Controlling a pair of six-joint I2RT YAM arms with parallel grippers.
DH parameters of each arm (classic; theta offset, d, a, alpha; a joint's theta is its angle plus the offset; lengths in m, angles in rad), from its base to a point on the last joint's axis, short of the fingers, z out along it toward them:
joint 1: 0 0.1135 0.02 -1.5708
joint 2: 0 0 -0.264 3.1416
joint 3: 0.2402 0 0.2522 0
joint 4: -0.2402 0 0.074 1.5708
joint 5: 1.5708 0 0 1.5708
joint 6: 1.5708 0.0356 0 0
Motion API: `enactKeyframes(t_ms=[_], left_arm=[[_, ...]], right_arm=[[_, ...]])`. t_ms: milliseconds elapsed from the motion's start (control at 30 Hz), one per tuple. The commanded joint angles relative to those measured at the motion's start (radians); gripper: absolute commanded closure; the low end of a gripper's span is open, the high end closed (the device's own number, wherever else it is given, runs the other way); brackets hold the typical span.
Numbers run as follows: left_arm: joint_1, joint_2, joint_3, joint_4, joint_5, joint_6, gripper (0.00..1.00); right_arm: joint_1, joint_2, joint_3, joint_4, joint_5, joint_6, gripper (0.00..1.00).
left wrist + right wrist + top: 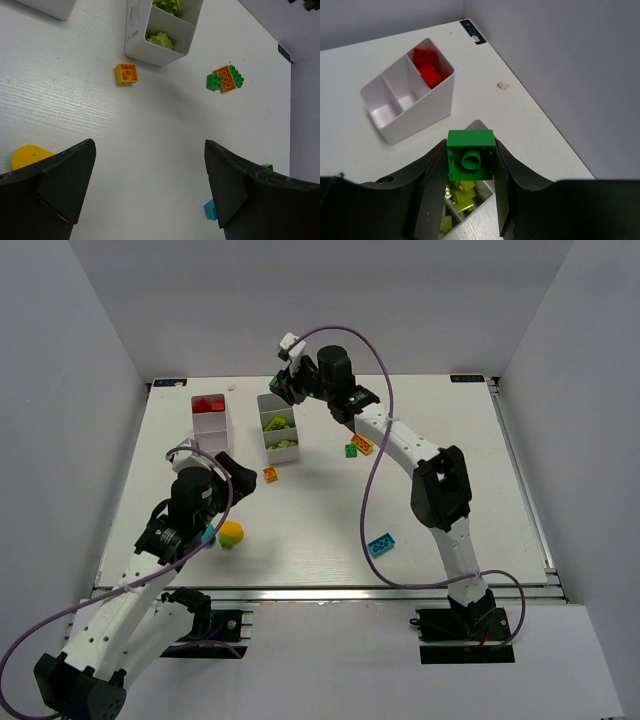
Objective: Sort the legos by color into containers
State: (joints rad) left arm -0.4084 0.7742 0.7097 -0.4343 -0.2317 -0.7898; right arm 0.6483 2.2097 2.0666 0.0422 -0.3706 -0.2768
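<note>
My right gripper (470, 150) is shut on a dark green lego (470, 161), held above the far end of the right container (283, 454). Lime legos (462, 197) lie in that container just below the held one. The left container (420, 112) holds red legos (427, 67) in its far compartment. My left gripper (150, 145) hangs open over bare table, nothing between its fingers. Loose on the table are an orange lego (126, 73), a green-and-orange cluster (226, 79) and a cyan lego (381, 544).
A yellow rounded piece (231, 534) lies beside the left arm, with a second cyan lego (208, 536) next to it. A small green lego (267, 167) shows at the right of the left wrist view. Grey walls enclose the table.
</note>
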Motion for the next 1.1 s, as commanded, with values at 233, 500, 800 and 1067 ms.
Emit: enactKeyframes(t_ms=[233, 500, 800, 1067], left_arm=[[0.003, -0.131, -0.050, -0.098, -0.060, -0.069, 0.02], [0.003, -0.138, -0.044, -0.112, -0.058, -0.080, 0.02], [0.003, -0.173, -0.041, -0.146, -0.061, -0.098, 0.02], [0.003, -0.205, -0.053, -0.155, -0.057, -0.127, 0.02]], right_arm=[[0.014, 0.125, 0.063, 0.180, 0.212, 0.307, 0.97], [0.042, 0.180, 0.066, 0.206, 0.280, 0.386, 0.88], [0.042, 0.226, 0.064, 0.239, 0.331, 0.412, 0.70], [0.045, 0.231, 0.049, 0.285, 0.348, 0.387, 0.48]])
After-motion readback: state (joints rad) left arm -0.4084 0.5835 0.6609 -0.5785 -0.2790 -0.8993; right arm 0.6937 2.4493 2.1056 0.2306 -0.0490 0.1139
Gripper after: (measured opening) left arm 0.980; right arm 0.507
